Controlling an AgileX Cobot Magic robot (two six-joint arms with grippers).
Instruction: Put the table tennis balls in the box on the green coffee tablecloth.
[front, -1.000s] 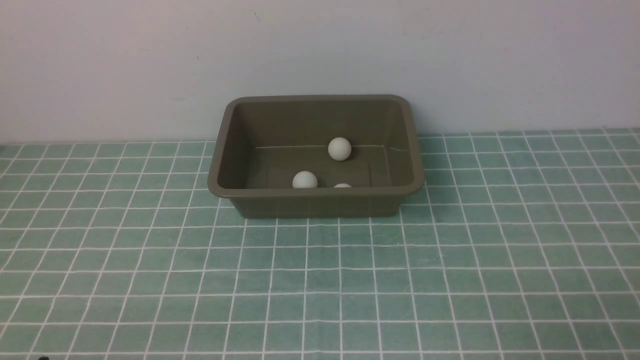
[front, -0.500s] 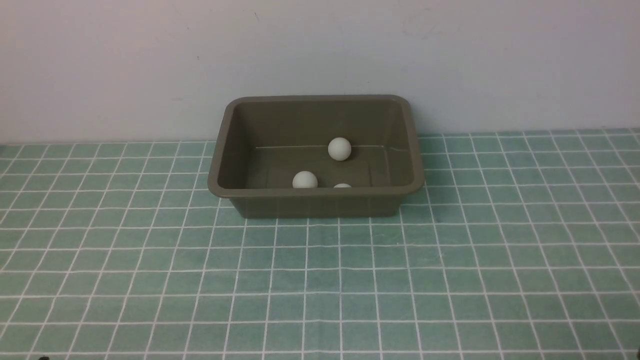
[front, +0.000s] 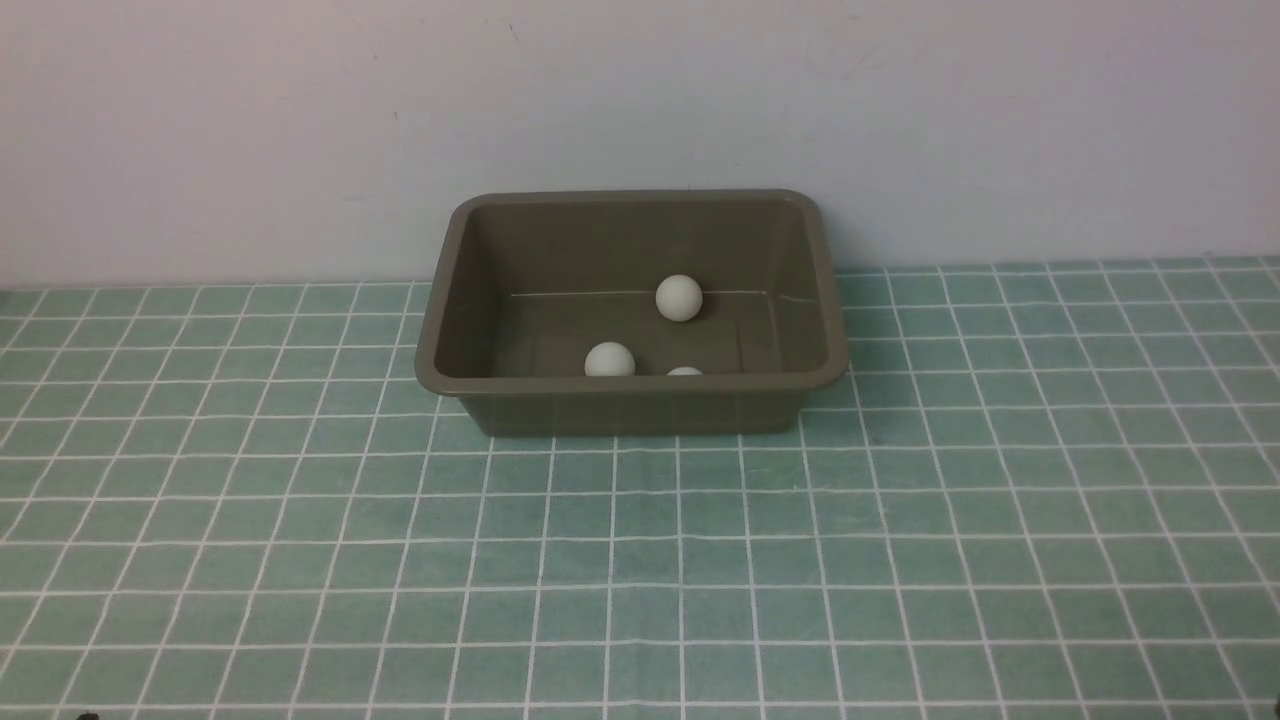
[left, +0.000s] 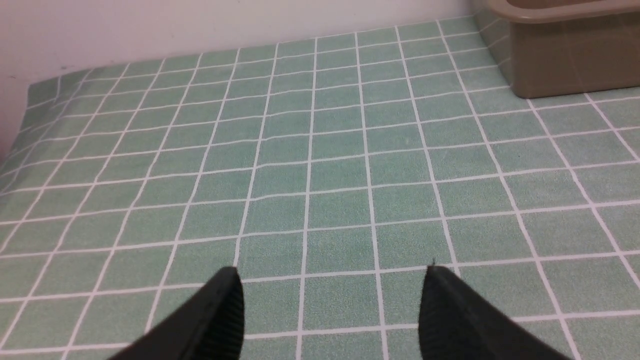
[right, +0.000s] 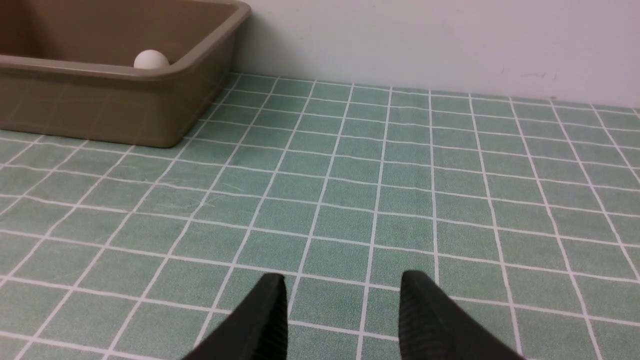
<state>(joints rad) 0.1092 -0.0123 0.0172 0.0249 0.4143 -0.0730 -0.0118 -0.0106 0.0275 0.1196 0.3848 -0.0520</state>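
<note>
The olive-brown box (front: 630, 383) stands at the back middle of the green coffee tablecloth (front: 640, 560), close to the wall. Three white table tennis balls lie inside it: one far back (front: 679, 297), one near the front wall (front: 609, 359), and one half hidden behind the front rim (front: 685, 371). Neither arm shows in the front view. My left gripper (left: 332, 272) hovers over bare cloth, open and empty, with the box (left: 565, 65) far off. My right gripper (right: 342, 277) also stands open with nothing between its fingers; the box (right: 100, 107) and one ball (right: 151, 59) show ahead of it.
A pale wall (front: 640, 100) rises directly behind the box. The cloth's far left edge (left: 30, 100) shows in the left wrist view.
</note>
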